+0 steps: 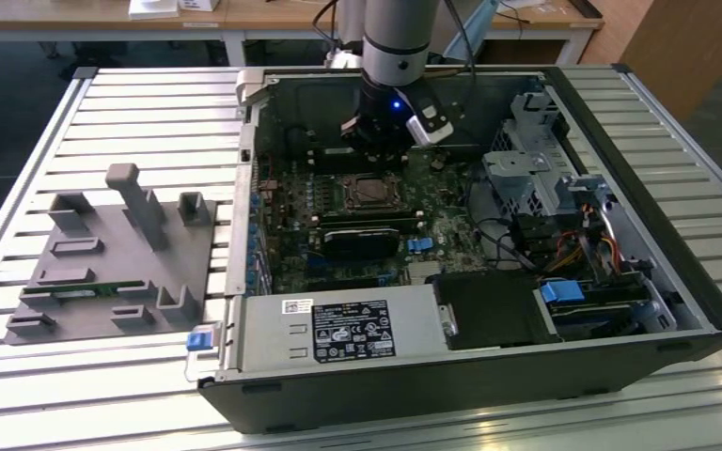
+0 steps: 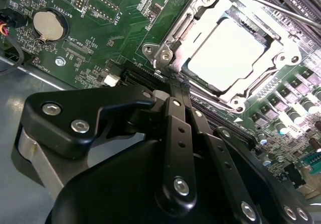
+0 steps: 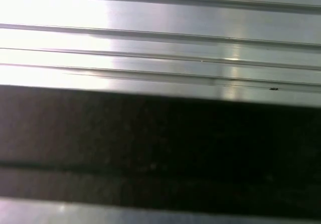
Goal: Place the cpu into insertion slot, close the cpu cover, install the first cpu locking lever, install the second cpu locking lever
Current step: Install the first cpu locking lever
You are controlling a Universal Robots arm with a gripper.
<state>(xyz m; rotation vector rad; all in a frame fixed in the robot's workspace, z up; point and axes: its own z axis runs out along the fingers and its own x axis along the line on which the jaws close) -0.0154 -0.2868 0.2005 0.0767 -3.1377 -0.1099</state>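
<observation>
In the second wrist view the cpu point(image 2: 228, 56) lies flat in the insertion slot point(image 2: 175, 30), its bright silver top showing through the window of the cpu cover point(image 2: 273, 58), which lies down over it. A thin locking lever point(image 2: 261, 3) runs along the socket's far side. My gripper point(image 2: 169, 91) is shut, its fingers pressed together with nothing seen between them, and its tip is just off a corner of the socket frame. In the exterior view the gripper point(image 1: 380, 150) hangs inside the case just behind the insertion slot point(image 1: 371, 193) on the green motherboard point(image 1: 292, 254).
The open case's walls point(image 1: 251, 122) surround the board. A labelled power supply box point(image 1: 336, 329) sits at the front and a drive cage with cables point(image 1: 549, 183) on the exterior view's right. A grey fixture point(image 1: 117, 249) stands on the slatted table point(image 3: 160, 33). A coin battery point(image 2: 48, 24) is near the gripper.
</observation>
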